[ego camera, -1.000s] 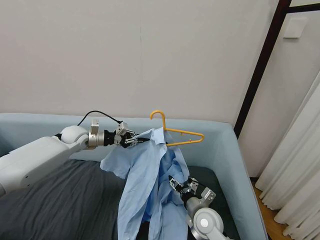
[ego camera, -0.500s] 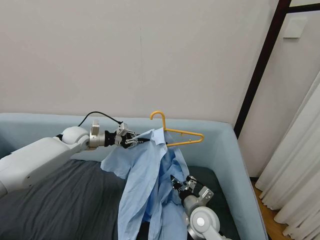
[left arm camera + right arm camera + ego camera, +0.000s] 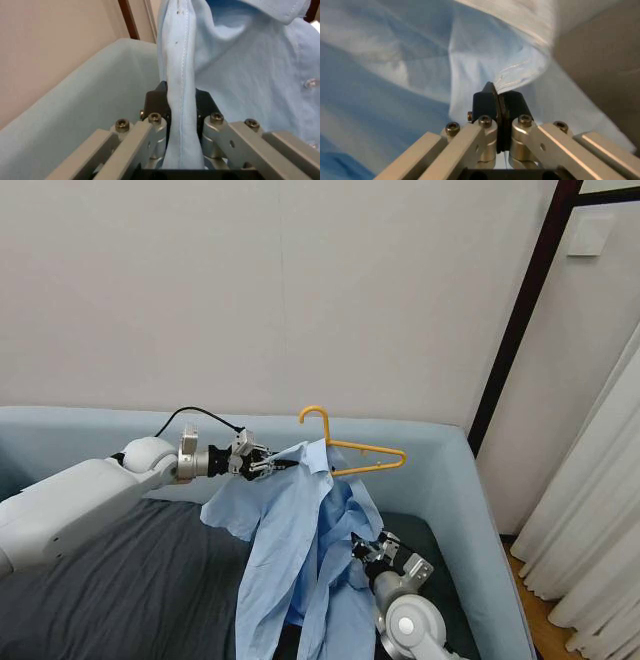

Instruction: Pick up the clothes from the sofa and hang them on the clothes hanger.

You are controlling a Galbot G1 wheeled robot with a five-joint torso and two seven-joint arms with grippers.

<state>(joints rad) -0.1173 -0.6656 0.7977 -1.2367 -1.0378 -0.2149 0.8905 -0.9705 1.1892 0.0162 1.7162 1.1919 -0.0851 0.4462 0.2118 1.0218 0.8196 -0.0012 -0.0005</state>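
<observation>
A light blue shirt (image 3: pixel 298 552) hangs in the air over the sofa, its collar draped over one arm of a yellow hanger (image 3: pixel 368 447). My left gripper (image 3: pixel 264 465) reaches in from the left and is shut on the shirt's shoulder just beside the collar. In the left wrist view the stitched shirt shoulder (image 3: pixel 176 75) runs between the closed pads (image 3: pixel 154 100). My right gripper (image 3: pixel 363 549) sits low at the shirt's right side, shut on a lower fold. In the right wrist view the pads (image 3: pixel 486 103) pinch a thin shirt fold (image 3: pixel 516 74).
The pale blue sofa (image 3: pixel 440 480) has a dark grey seat (image 3: pixel 120 580) and a backrest along the wall. A dark door frame (image 3: pixel 515 330) and white curtains (image 3: pixel 590 530) stand to the right.
My right gripper has shifted slightly up and to the right with the shirt's lower fold. The left gripper and hanger have dipped a little.
</observation>
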